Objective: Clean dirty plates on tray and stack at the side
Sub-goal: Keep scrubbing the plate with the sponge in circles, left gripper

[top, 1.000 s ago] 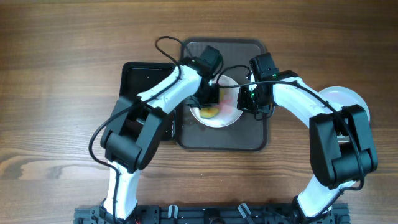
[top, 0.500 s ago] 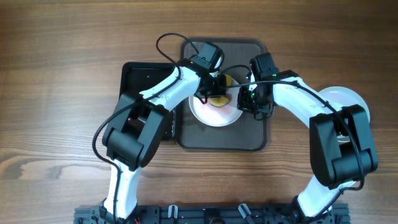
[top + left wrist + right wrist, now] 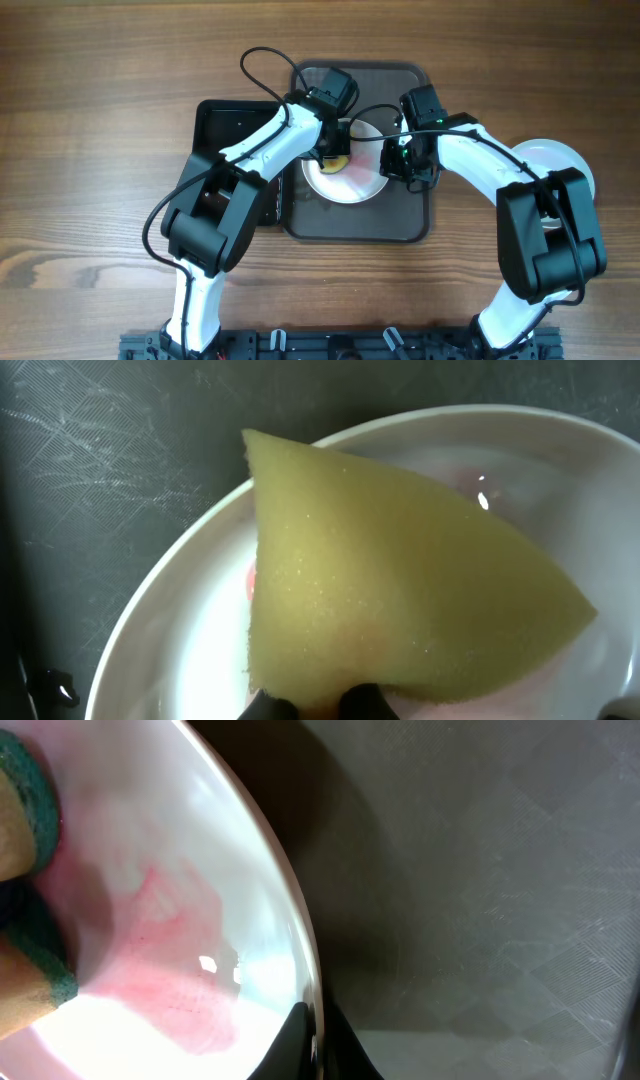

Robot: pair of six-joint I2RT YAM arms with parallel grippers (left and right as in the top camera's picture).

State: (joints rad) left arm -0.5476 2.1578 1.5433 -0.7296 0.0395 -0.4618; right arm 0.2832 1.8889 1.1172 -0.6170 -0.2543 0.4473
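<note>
Mid-scrub. Grips a yellow sponge (image 3: 400,580), green-backed, in the left claw (image 3: 318,705), jaws clamped tight on its lower edge, and presses it flat onto a white plate (image 3: 362,186). Pins that plate's right rim with the right claw (image 3: 312,1045), jaws pinched together on the edge. Keeps the plate at the middle of the dark tray (image 3: 405,228), between the two claws. Since a second ago: sweeps the sponge from the plate's near side up to the far rim, then back toward the upper left; leaves plate and right claw where they were. Shows a pink smear (image 3: 165,965) across the well in the right wrist view, thinned and spread rather than gone. Reads as wiping under way, not finished: probably needs more passes over the pink patch before any lift-out. Looks to have cleaned stock set aside already: pale plates (image 3: 556,160), count unclear, on the wooden surface (image 3: 100,90) to the right, well apart from the tray. Leaves the black tub (image 3: 228,128) just left of the tray untouched.
</note>
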